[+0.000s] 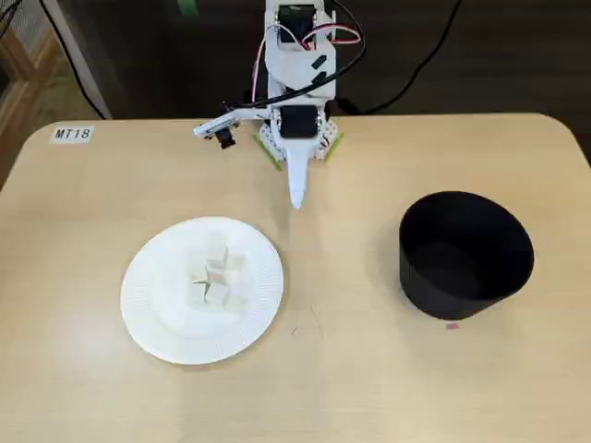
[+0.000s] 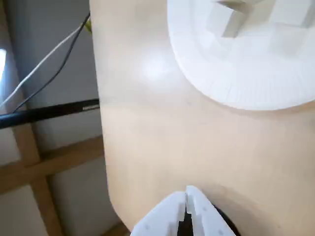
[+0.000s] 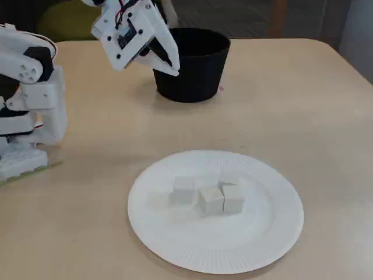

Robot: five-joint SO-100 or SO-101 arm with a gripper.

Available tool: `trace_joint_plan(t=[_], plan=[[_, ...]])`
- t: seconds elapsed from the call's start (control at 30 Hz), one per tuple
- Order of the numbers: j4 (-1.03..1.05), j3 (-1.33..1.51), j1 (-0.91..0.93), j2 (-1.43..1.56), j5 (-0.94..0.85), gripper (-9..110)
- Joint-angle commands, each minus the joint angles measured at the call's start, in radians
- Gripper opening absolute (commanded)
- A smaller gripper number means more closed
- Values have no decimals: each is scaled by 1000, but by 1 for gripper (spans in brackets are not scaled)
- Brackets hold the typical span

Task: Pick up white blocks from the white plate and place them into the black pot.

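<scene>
The white plate (image 1: 157,309) lies at the left of the table in a fixed view, and it shows near the front in the other fixed view (image 3: 256,245) and at the top right of the wrist view (image 2: 256,88). Several white blocks (image 1: 218,274) sit clustered at its middle (image 3: 211,192). The black pot (image 1: 464,254) stands at the right, empty as far as I can see; it also shows at the back in the other fixed view (image 3: 195,67). My gripper (image 1: 296,198) is shut and empty, hanging above the table between plate and pot (image 3: 173,70).
The arm's white base (image 3: 26,99) stands at the table's far edge in a fixed view. A label reading MT18 (image 1: 72,134) is stuck at the table's back left corner. Cables (image 2: 44,64) run off the table edge.
</scene>
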Motion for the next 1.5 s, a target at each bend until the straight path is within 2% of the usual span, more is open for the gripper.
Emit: trace_joint_plan(t=[0.0,0.23,0.5,0.67,0.73,1.0,1.33,1.47], plan=[[60,-195,37,-163,15,-2],[288,-595,202,-557,-2,-2],[299,-635,397,-719,94,-2],[319,-715,445,-842,-37,-2],[331,-716,457,-882,-35,-2],[479,-716,548,-923,302,-2],[578,-710,558,-910,815,-2],[581,-698,545,-908,954,-1]])
